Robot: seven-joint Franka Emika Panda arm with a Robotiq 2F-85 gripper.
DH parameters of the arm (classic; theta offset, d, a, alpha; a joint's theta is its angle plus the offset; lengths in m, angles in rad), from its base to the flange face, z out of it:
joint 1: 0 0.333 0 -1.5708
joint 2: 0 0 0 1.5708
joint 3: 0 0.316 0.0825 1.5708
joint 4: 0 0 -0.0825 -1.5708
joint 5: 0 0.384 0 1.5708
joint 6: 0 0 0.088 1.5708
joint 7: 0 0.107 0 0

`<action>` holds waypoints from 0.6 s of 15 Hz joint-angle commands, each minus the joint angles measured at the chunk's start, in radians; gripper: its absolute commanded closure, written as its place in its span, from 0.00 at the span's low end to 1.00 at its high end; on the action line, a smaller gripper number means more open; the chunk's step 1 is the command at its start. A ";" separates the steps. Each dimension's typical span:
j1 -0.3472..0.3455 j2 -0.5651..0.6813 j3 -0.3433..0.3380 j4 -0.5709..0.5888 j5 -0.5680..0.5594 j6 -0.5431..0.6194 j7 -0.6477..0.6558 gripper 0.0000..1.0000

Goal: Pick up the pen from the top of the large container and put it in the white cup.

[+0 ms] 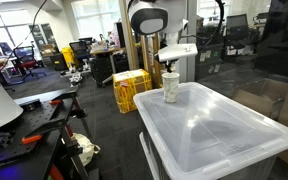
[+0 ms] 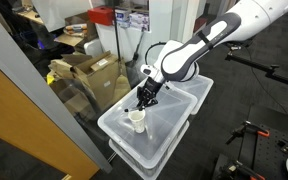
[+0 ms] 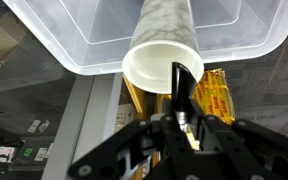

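While pincer (image 3: 181,118) clamps pen (image 3: 178,85), white cup (image 3: 144,65) stands just beneath — atop large container (image 1: 224,130).

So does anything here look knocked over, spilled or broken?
Nothing stands out. The white cup stands upright on the large container, near its edge; the pen is gripped in the jaws at the cup's mouth.

Dark carpeted floor (image 1: 104,130); a yellow box standing on it; office chairs (image 1: 24,62) farther back; cardboard boxes (image 2: 89,75) behind a glass partition (image 2: 44,110).
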 commanded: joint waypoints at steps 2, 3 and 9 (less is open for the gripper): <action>-0.023 0.013 0.026 0.017 0.012 -0.071 -0.111 0.95; -0.021 0.013 0.024 0.019 0.012 -0.077 -0.131 0.95; -0.010 0.017 0.018 0.051 0.030 -0.144 -0.266 0.95</action>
